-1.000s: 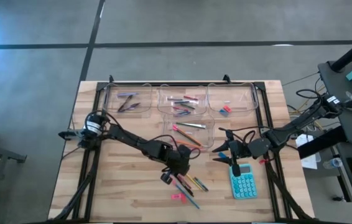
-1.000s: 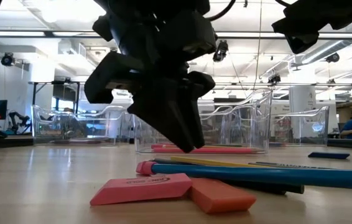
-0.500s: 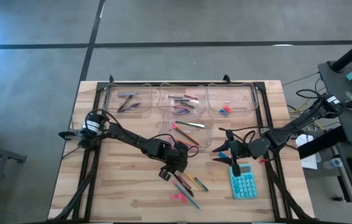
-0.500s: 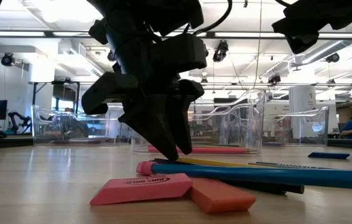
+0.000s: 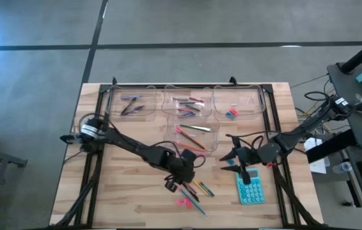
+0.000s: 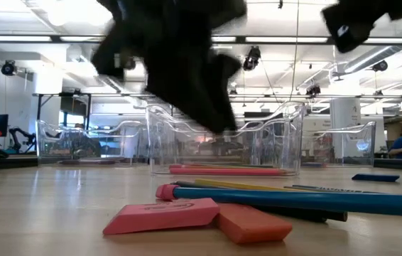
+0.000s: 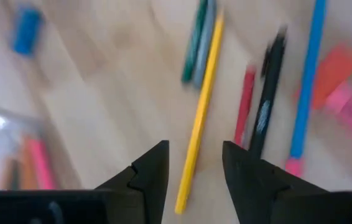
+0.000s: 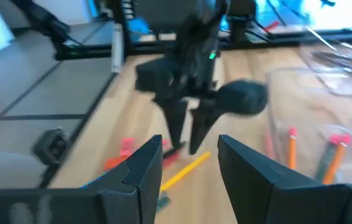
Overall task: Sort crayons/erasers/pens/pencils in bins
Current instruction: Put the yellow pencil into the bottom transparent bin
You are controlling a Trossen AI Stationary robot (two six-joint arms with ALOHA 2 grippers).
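Loose sticks lie in a pile on the wooden table: a yellow pencil, a black pen, a blue pencil, a red crayon and green sticks. A pink eraser and an orange-red eraser lie beside them. My left gripper hangs open and empty above the pile, its fingers either side of the yellow pencil's end in the left wrist view. My right gripper is open and empty over the teal calculator.
Three clear bins stand along the far edge, and a fourth stands nearer the middle; all hold small items. A blue eraser lies apart on the table. Bare wood lies at the near left.
My left gripper dipped until its fingertips were just above the blue pencil, then rose quickly, still open and empty. The sticks and erasers have stayed where they were.
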